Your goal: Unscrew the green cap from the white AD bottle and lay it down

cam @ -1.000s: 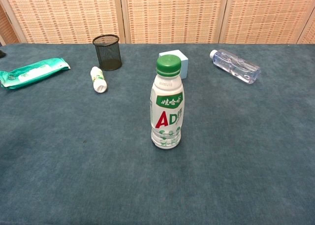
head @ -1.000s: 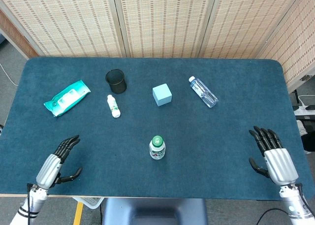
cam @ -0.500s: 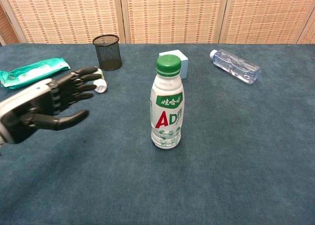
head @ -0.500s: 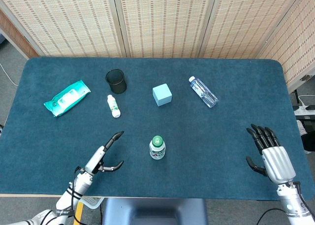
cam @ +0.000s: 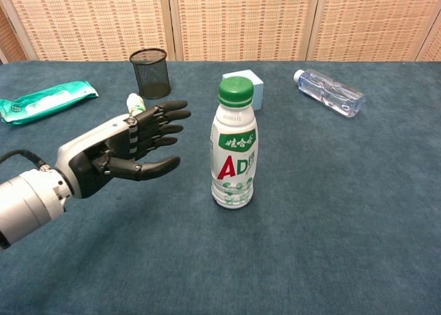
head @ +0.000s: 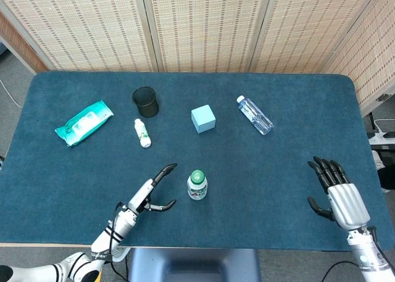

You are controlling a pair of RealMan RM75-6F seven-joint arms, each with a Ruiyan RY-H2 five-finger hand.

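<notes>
We hold our left hand point(cam: 127, 146) out over the table's near edge, fingers spread (thumb below), holding nothing; our right hand point(head: 336, 192) hovers open by the near right corner.

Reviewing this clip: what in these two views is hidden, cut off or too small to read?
- Right hand: outside the chest view.
- Small white bottle: chest view, partly behind the left hand.
- AD bottle label: head view, too small.
- Blue cube: chest view, partly behind the green cap.

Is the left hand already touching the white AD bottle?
No, in the chest view the left hand is open beside the white AD bottle, with bare table between its fingertips and the bottle.
</notes>
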